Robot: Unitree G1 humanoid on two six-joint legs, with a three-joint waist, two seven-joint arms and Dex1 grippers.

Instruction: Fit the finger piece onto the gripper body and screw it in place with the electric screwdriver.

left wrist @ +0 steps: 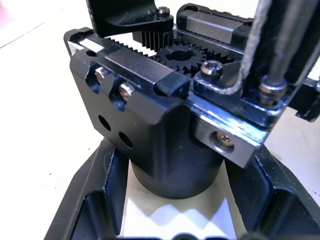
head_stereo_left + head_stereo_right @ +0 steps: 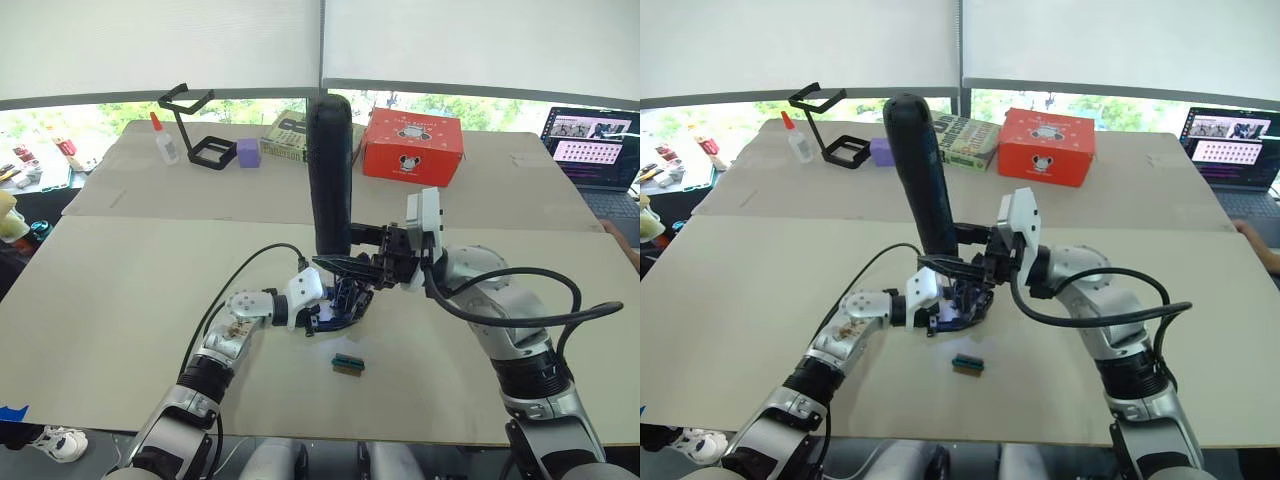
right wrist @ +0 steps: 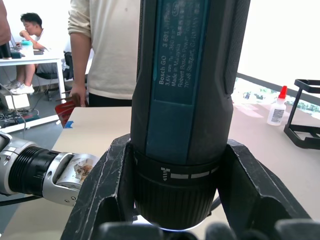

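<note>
One electric screwdriver (image 2: 330,170) clamped in the right claw (image 2: 372,268); left claw (image 2: 335,305) grips one gripper body (image 1: 165,100).

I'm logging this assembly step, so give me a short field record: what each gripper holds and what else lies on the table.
left gripper: shut on the gripper body
right gripper: shut on the electric screwdriver, held upright above the gripper body
near table: small green-and-black block
far table: red box, glue bottle, purple cube
</note>
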